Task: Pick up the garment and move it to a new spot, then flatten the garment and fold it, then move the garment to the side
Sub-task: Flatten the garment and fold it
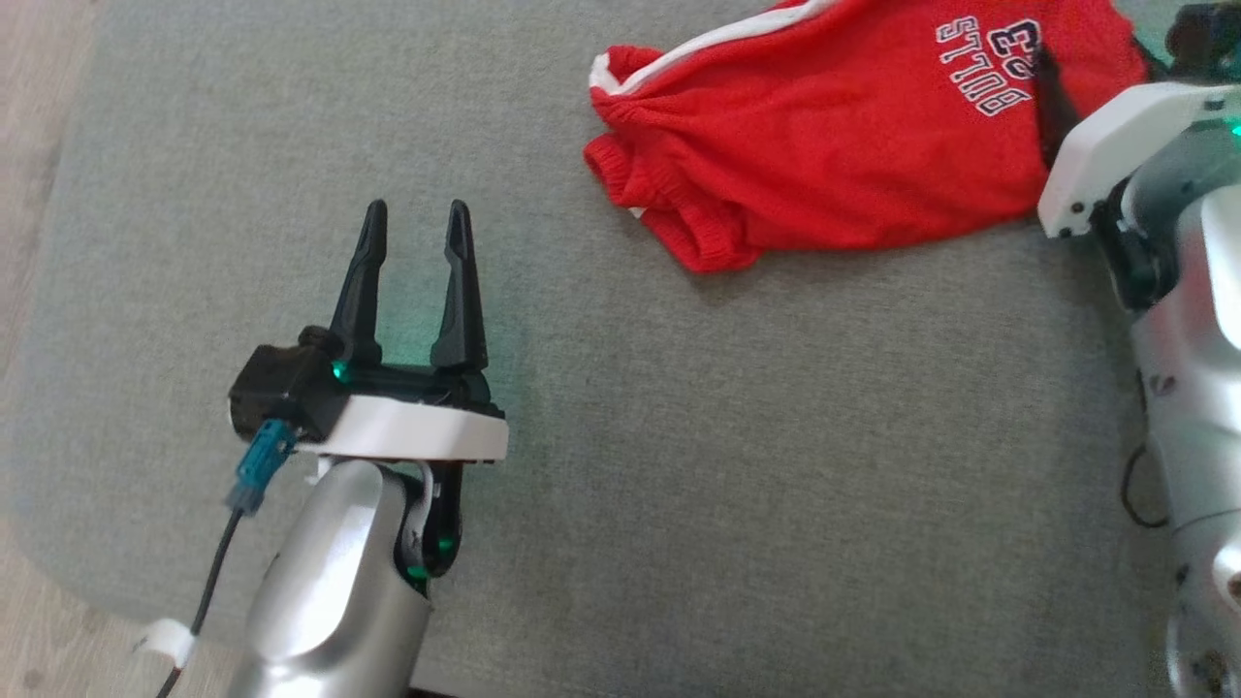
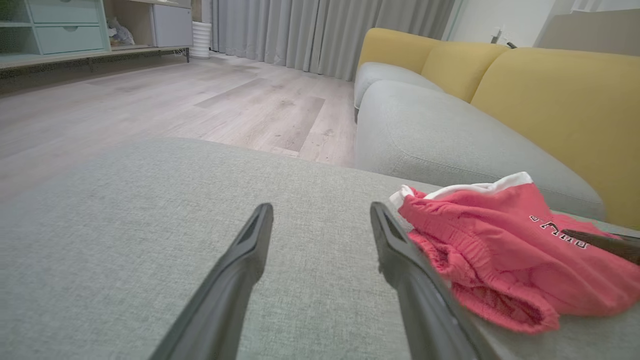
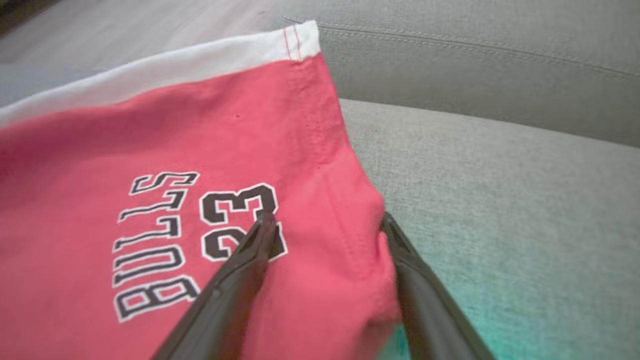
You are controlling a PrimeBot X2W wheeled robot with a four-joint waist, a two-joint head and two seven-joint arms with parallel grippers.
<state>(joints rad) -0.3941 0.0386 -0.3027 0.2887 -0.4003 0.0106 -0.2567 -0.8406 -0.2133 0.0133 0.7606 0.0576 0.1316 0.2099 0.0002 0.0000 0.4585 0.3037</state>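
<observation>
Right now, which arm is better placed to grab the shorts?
Right. The right fingers, open, straddle the shorts' edge by the 23 print; the left fingers hang open over bare cushion, apart from the shorts.

The left gripper (image 2: 321,210) holds its two dark fingers wide apart above a grey cushion (image 2: 125,225). A crumpled red garment (image 2: 500,250) with a white band lies just right of them, where the right gripper's fingertip (image 2: 600,241) crosses its lettering. Beyond are a yellow-backed sofa (image 2: 450,135), wooden floor (image 2: 200,100) and grey curtains (image 2: 325,30)
</observation>
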